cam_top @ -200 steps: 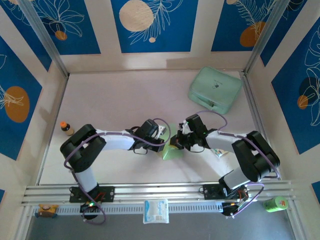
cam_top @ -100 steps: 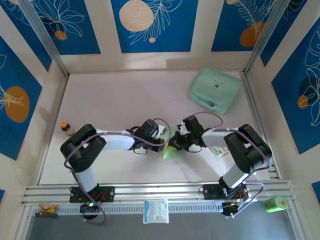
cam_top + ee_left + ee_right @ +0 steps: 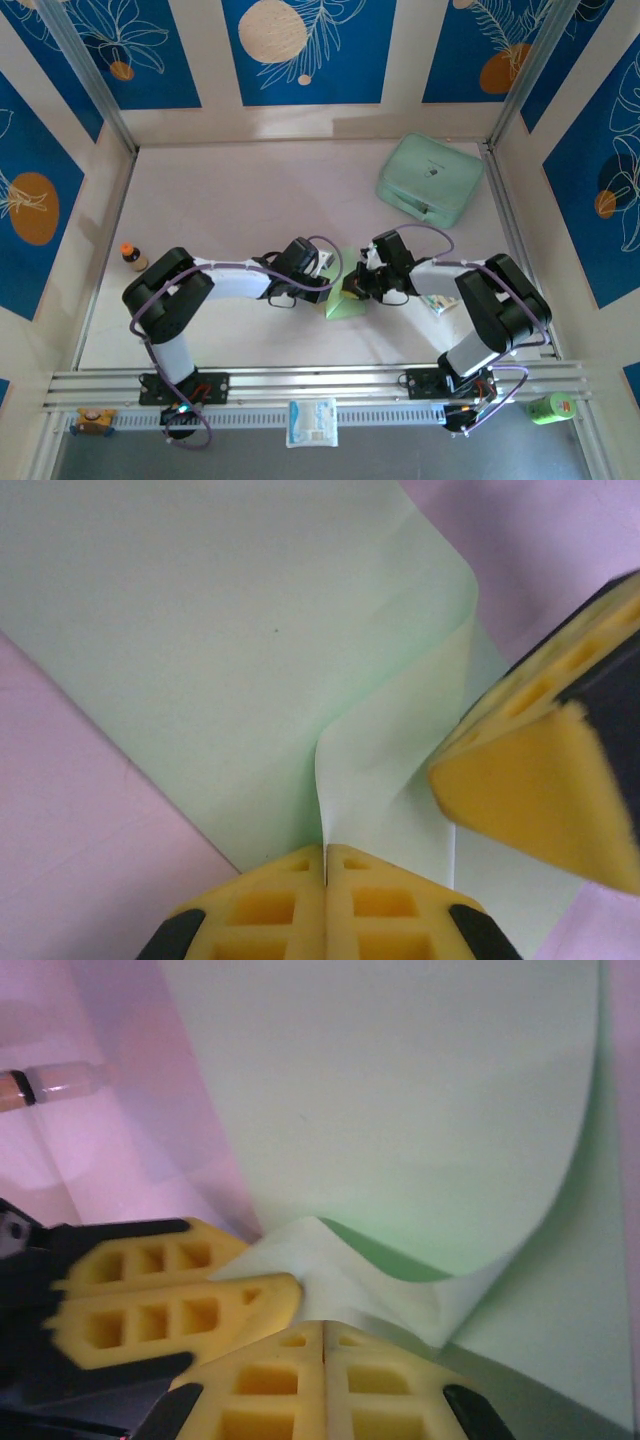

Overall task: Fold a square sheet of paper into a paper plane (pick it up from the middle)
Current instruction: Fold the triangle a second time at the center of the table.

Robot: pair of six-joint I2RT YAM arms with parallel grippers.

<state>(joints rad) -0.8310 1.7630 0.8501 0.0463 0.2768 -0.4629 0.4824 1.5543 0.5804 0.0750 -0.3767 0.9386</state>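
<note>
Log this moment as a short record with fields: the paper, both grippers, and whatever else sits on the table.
paper: square sheet of paper, light green, lying on the table, one flap curled up and over
left gripper: jaws shut, pinching the flap's edge
right gripper: jaws shut at the curled flap, facing the left gripper
fold stage: no plane shape yet
far right: mint-green case, closed, apart from the paper
left edge: small bottle with an orange cap

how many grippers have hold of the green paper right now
1. The left gripper is shut on a raised fold of the sheet of paper. The right gripper is shut with no paper in it, its tips against the flap from the opposite side, close to the left one.
</note>
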